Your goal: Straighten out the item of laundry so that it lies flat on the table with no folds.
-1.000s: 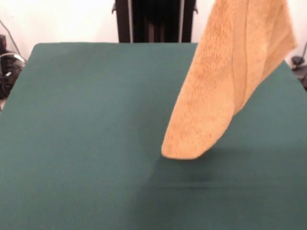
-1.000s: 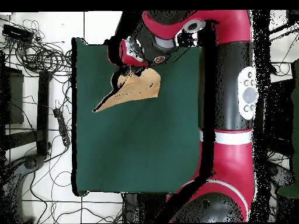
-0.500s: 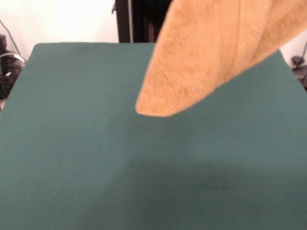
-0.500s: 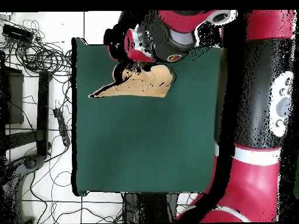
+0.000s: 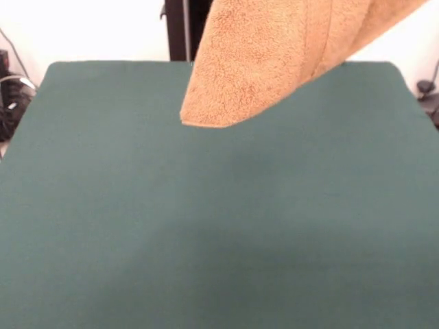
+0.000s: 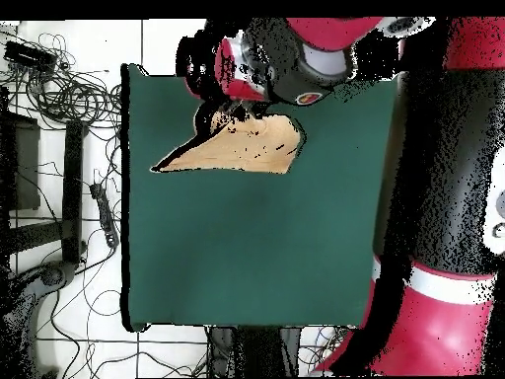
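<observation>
Towel (image 5: 274, 55) hangs folded below the gripper (image 6: 232, 99).

Large rectangular table (image 5: 137, 219), dark green cloth surface, smooth and unwrinkled, straight edges, rounded corners

Tangled cables (image 6: 61, 94) on tiled floor (image 6: 168, 39).

light: bright, even, from above | wall behind table (image 5: 89, 205) blown out white | shadows: faint soft dark patch on green cloth below hanging towel (image 5: 274, 62) | blur: towel pile soft, hanging edge slightly smeared | overhead: floor tiles bright, arm (image 6: 444, 158) shows glossy highlights | jaws hidden
</observation>
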